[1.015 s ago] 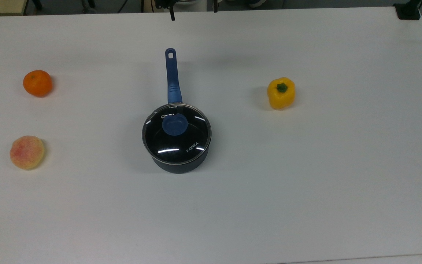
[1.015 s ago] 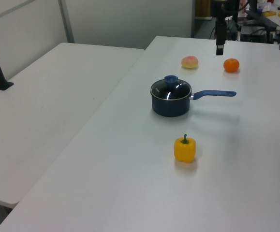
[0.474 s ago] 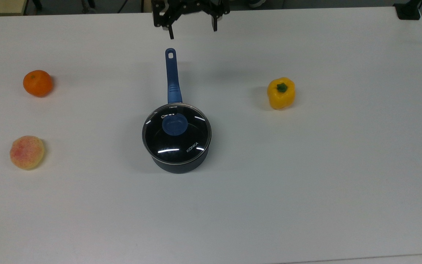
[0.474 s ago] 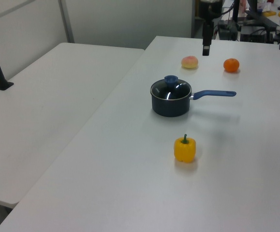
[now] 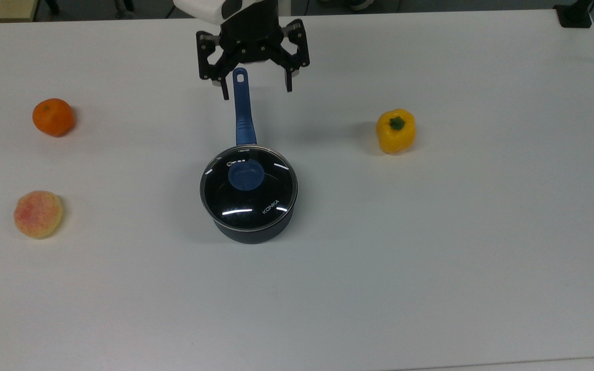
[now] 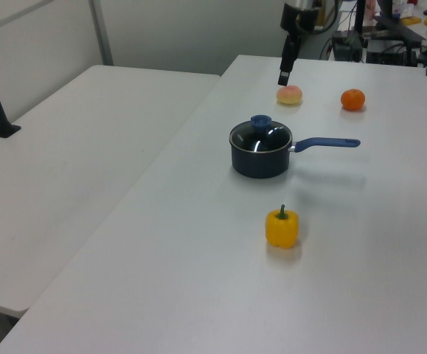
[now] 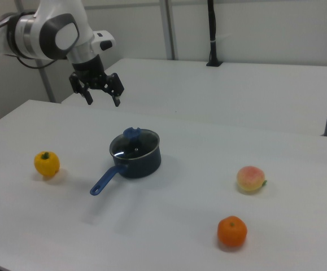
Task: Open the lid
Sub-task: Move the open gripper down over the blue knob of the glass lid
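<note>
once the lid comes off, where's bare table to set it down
Widest free patch: the table along the top view's bottom edge, below the saucepan. Also bare: between saucepan and yellow pepper, and right of the pepper. The top view's left is tighter, with the orange and peach. The open end effector hovers over the saucepan's handle; the lid is still on.

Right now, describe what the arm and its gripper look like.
The arm is white and rounded, with dark grey bands and a round grey cap at the joints. It ends in a black gripper: a compact black body with angular black linkages carrying two thin black jaws. No markings are readable.
</note>
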`<state>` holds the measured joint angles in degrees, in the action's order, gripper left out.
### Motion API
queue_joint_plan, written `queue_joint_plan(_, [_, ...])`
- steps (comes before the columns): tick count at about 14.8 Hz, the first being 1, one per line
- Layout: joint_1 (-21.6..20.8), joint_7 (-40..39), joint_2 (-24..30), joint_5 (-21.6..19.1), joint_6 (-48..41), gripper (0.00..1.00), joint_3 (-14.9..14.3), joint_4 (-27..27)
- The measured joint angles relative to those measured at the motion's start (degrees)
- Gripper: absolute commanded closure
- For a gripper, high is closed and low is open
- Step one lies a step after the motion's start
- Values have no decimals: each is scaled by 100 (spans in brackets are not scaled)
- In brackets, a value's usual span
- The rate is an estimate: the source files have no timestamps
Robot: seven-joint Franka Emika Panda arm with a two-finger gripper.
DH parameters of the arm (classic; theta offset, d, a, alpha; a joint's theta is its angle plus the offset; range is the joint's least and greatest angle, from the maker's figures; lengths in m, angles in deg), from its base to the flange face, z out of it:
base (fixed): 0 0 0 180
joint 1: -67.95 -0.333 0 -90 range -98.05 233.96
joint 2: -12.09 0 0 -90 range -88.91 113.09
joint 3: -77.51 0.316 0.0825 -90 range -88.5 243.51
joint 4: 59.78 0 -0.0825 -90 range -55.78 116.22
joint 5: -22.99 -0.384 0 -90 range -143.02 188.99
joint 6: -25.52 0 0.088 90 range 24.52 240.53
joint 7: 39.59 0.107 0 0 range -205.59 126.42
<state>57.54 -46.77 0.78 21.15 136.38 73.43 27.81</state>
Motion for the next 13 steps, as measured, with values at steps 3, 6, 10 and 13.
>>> queue_joint_plan(3, [1,0,-224,0,616,0,-56,109])
queue_joint_plan(6, [8,0,-386,0,1001,0,-85,240])
queue_joint_plan(10, [11,0,-546,0,1468,0,-101,446])
queue_joint_plan(13, [9,0,-644,1,1626,0,-100,476])
